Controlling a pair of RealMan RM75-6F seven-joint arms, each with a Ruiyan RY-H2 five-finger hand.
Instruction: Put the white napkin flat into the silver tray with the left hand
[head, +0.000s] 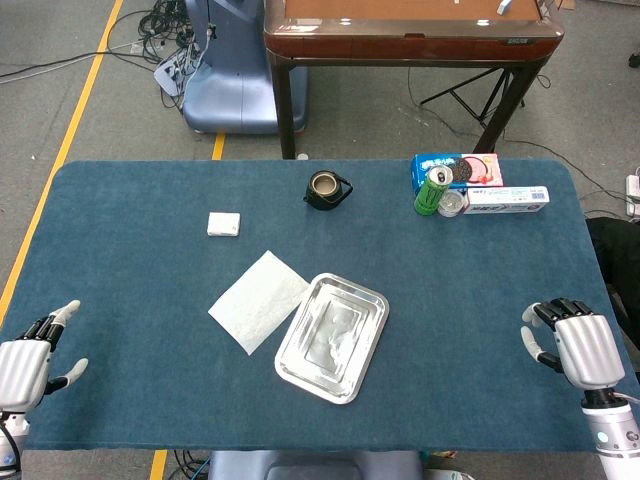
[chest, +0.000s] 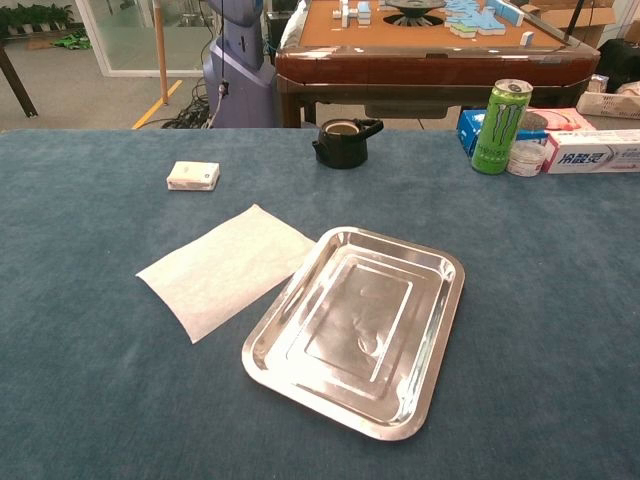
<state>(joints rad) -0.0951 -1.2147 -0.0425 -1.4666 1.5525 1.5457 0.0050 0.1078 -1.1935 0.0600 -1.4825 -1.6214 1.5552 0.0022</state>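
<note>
Napkin beside bare tray (edges touching)

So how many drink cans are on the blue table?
1. The green drink can stands upright at the table's far right side, beside the blue cookie box and the white toothpaste box. Those boxes might hide something small behind them.
</note>
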